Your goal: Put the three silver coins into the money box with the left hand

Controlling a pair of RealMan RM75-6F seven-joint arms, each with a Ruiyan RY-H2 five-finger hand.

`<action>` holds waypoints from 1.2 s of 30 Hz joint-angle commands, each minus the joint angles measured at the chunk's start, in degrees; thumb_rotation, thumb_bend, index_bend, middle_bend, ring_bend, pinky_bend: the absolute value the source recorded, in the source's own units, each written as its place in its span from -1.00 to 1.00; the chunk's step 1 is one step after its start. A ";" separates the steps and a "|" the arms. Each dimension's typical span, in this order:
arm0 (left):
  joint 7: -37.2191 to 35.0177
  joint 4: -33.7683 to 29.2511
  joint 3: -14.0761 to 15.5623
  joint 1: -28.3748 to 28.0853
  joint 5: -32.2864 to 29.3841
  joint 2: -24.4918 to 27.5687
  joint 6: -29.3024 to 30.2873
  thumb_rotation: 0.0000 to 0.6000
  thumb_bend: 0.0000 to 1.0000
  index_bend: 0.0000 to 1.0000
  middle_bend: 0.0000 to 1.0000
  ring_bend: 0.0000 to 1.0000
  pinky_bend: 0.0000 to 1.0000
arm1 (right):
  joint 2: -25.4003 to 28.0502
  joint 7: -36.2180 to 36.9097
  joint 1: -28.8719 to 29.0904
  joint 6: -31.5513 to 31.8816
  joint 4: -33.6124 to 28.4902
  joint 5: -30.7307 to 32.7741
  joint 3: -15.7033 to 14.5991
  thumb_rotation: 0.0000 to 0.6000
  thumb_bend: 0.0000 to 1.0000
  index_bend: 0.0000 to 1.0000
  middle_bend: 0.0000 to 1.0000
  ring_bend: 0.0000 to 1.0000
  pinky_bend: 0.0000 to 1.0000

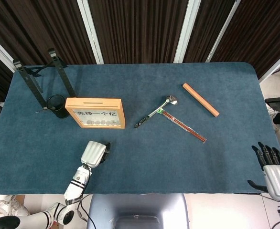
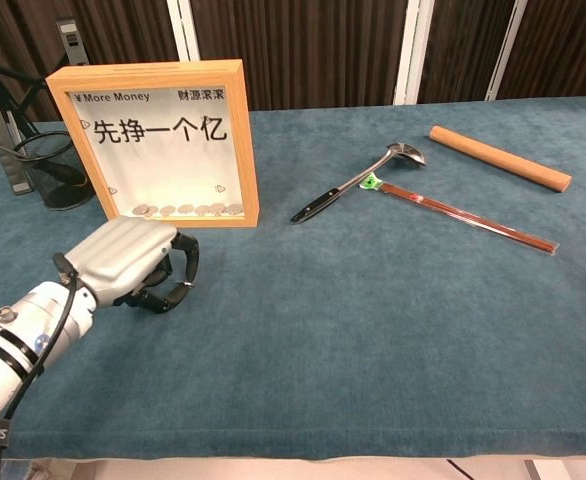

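Curling down just in front of the money box (image 2: pixel 158 140), left hand (image 2: pixel 133 265) w/ fingers tucked under – can't tell if a coin's pinched. No loose coins visible. Slot atop box, up & behind fingers. Right hand (image 1: pixel 276 174) far off, fingers apart.

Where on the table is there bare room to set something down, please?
Free: the near cloth between the left hand and right hand, and the far strip behind the money box. Crowded: around the ladle, chopsticks and wooden rod.
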 commanded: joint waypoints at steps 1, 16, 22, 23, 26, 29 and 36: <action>-0.14 0.32 -0.02 -0.01 0.09 -0.16 0.14 1.00 -0.18 0.15 1.00 1.00 1.00 | 0.00 -0.05 0.00 -0.03 -0.02 -0.01 -0.03 1.00 -0.70 -1.00 -1.00 -1.00 -1.00; 0.53 -6.07 -0.47 0.21 2.00 5.79 3.08 1.00 -0.03 0.31 1.00 1.00 1.00 | 0.08 0.25 -0.07 0.20 0.08 -0.21 -0.03 1.00 -0.70 -1.00 -1.00 -1.00 -1.00; 3.81 -29.16 -4.27 1.25 0.72 22.83 4.99 1.00 0.01 0.29 1.00 1.00 1.00 | 0.06 0.29 0.04 0.06 0.02 -0.48 -0.12 1.00 -0.70 -1.00 -1.00 -1.00 -1.00; 4.68 -32.87 -5.17 1.40 -0.38 25.66 4.65 1.00 0.01 0.29 1.00 1.00 1.00 | 0.01 0.19 0.09 0.00 0.01 -0.48 -0.12 1.00 -0.70 -1.00 -1.00 -1.00 -1.00; 7.34 -43.08 -8.77 1.59 -5.04 33.82 3.60 1.00 0.01 0.28 1.00 1.00 1.00 | -0.22 -0.28 0.40 -0.55 -0.10 -0.41 -0.10 1.00 -0.70 -1.00 -1.00 -1.00 -1.00; 7.73 -49.22 -12.41 1.20 -10.56 38.88 2.29 1.00 0.01 0.27 1.00 1.00 1.00 | -0.45 -0.75 0.68 -1.05 -0.20 -0.29 -0.09 1.00 -0.70 -1.00 -1.00 -1.00 -1.00; 8.26 -55.31 -22.26 -4.01 -30.24 47.68 -4.25 1.00 0.00 0.25 1.00 1.00 1.00 | -0.74 -1.43 1.09 -1.84 -0.32 0.51 0.15 1.00 -0.70 -1.00 -1.00 -1.00 -1.00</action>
